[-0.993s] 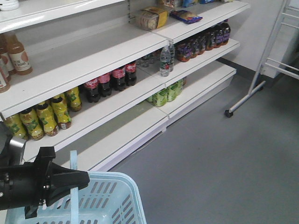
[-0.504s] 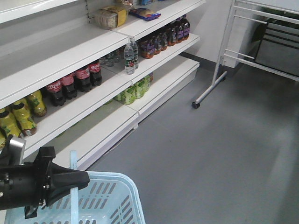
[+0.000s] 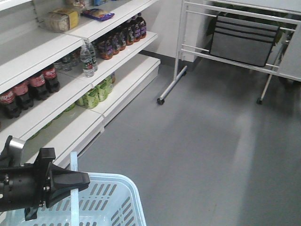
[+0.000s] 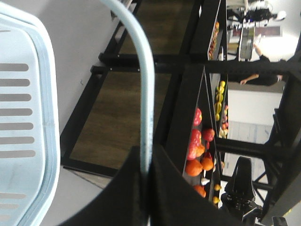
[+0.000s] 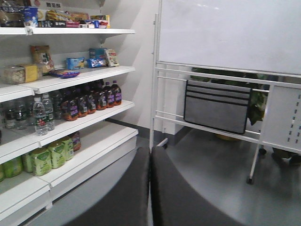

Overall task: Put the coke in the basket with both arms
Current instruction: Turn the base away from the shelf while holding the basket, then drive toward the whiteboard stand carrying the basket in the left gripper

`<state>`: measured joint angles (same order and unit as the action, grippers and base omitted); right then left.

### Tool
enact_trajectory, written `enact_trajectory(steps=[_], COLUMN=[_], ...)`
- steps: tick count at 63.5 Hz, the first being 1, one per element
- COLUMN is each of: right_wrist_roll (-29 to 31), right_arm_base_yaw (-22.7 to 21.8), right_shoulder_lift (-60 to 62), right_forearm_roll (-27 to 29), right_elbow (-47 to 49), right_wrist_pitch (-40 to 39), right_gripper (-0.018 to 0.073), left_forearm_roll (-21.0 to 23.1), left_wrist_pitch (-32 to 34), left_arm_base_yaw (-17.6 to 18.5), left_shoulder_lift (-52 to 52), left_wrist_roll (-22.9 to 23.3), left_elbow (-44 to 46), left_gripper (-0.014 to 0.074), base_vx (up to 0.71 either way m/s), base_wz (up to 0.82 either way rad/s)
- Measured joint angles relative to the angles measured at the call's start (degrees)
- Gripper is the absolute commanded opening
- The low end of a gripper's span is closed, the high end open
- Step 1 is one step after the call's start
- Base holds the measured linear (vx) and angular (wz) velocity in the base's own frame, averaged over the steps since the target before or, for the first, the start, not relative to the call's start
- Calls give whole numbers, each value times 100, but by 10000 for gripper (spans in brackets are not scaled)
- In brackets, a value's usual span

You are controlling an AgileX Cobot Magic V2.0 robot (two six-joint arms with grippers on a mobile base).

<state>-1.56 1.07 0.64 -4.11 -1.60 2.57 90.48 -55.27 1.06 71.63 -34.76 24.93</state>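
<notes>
Matte black left arm (image 3: 21,188) enters front view at lower left edge, lying near horizontal, pointing right. Silver cylindrical part (image 3: 17,145) sits on top near wrist. Tapered black left gripper (image 3: 81,181): jaws clamped on light-blue flat plastic basket handle (image 3: 73,162); wrist view shows strap pinched between two dark fingers (image 4: 122,197). Right gripper (image 5: 150,155): two dark fingers pressed flush together, tips touching, pointing forward and level.

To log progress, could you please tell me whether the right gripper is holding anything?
No, the right gripper is shut on nothing, its jaws pressed together.
</notes>
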Motion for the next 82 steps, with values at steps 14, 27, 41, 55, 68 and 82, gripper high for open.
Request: enact_trajectory(steps=[14,27,41,55,68,82], right_wrist_roll=[0,0,0,0,0,0], right_arm_base_yaw=[0,0,0,0,0,0], right_shoulder_lift=[0,0,0,0,0,0], right_forearm_roll=[0,0,0,0,0,0], right_elbow=[0,0,0,0,0,0], right_wrist_pitch=[0,0,0,0,0,0], right_gripper=[-10,-10,-10,-10,-10,-10], left_forearm_roll=[0,0,0,0,0,0], left_wrist_pitch=[0,0,0,0,0,0], left_arm_base_yaw=[0,0,0,0,0,0], left_shoulder_lift=[0,0,0,0,0,0], left_wrist_roll=[0,0,0,0,0,0], left_elbow=[0,0,0,0,0,0], left_gripper=[-6,-6,-6,-6,-6,-6], base_vx=[-1,1,1,2,2,3], base_wz=[-37,-35,-31,-28,-26,-23])
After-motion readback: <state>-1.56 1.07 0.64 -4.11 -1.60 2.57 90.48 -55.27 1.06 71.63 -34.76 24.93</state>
